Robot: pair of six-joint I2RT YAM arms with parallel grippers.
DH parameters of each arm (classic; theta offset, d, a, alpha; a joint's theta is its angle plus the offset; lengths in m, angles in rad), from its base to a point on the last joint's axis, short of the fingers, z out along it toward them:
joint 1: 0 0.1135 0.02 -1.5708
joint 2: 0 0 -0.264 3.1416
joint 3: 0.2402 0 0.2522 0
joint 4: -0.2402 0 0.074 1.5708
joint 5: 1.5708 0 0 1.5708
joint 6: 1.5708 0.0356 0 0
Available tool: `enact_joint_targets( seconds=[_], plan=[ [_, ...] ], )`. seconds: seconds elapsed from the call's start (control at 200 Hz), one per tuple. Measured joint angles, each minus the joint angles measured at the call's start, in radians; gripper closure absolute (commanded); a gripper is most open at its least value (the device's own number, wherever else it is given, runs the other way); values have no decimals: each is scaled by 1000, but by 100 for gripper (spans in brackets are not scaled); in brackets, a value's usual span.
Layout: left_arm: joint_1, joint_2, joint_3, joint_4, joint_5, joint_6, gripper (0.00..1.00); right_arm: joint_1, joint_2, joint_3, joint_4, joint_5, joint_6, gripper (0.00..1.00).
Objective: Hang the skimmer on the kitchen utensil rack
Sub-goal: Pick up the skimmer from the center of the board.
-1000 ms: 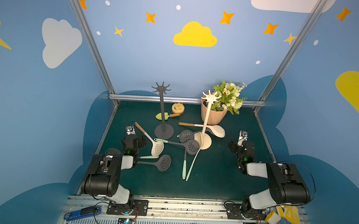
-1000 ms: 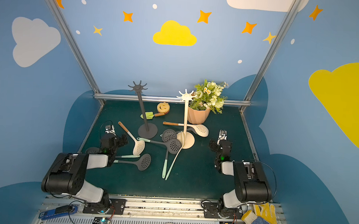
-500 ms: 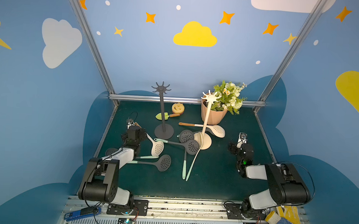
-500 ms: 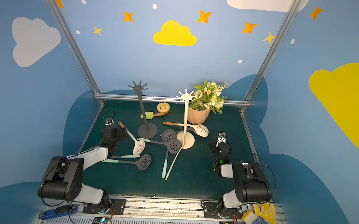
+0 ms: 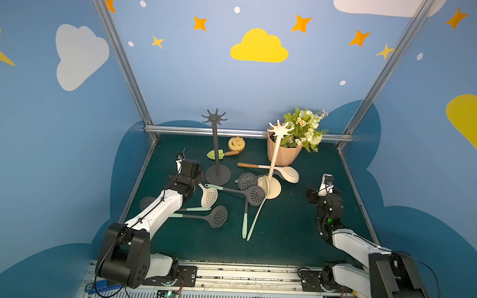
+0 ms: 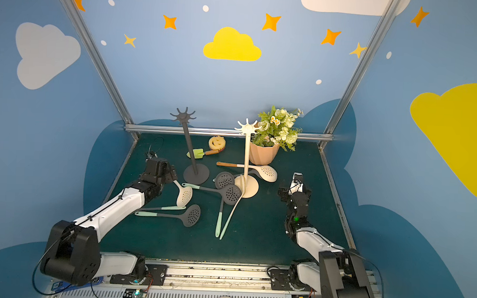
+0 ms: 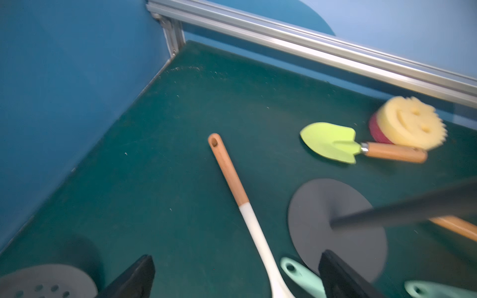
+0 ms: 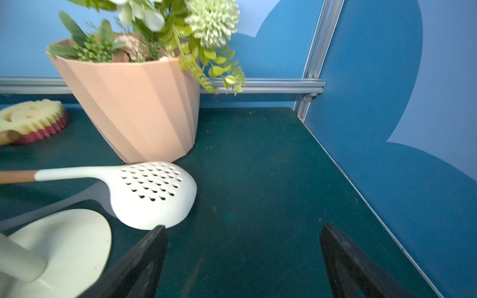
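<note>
The green worktop [image 5: 283, 240] carries two utensil racks, a dark grey rack [image 5: 214, 148] and a cream rack [image 5: 275, 154], both upright with bare hooks at the top. Several skimmers lie flat around their bases.

The left gripper [image 7: 237, 258] hovers low beside the dark grey rack's round base, jaws wide and holding nothing. The wood-handled skimmer [image 7: 228, 170] lies on the worktop and runs out from between those jaws, handle pointing away toward the far corner. This looks like the approach to a pick.

To do it well, the left gripper should drop straight down and close across the pale neck or the lower wooden part, leaving the hanging hole [image 7: 214, 142] at the handle's end free for a hook. The rack's base and a mint-green handle [image 7: 302, 276] sit just beside one jaw, so the close should stay centred on the skimmer and not drag them. After lifting, the handle needs turning upward so the hole can meet a hook from above.

The right gripper [image 8: 243, 227] is also spread wide and empty, near a white skimmer [image 8: 154, 191] that lies just beside the flower pot [image 8: 134, 108]. It should stay clear of the cream rack's base.

No brand, label or readable writing shows on any utensil, rack or pot.
</note>
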Motion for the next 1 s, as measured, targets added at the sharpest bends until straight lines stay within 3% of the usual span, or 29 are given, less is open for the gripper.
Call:
enact_joint_targets(
  seconds=[0.21,0.526,0.776,0.996],
  plan=[
    [-3,-104,-1,-188,71,-118,0,77,-206,47,-287,22,99,8],
    [-3,-198,-67,-254,278,-198,0,190,-349,145,-675,-64,256,9],
    [-32,-195,-67,-262,399,-203,0,400,-307,152,-767,-16,324,9],
    [-61,-152,-55,-265,481,-184,0,543,-100,229,-742,68,352,11]
  ],
)
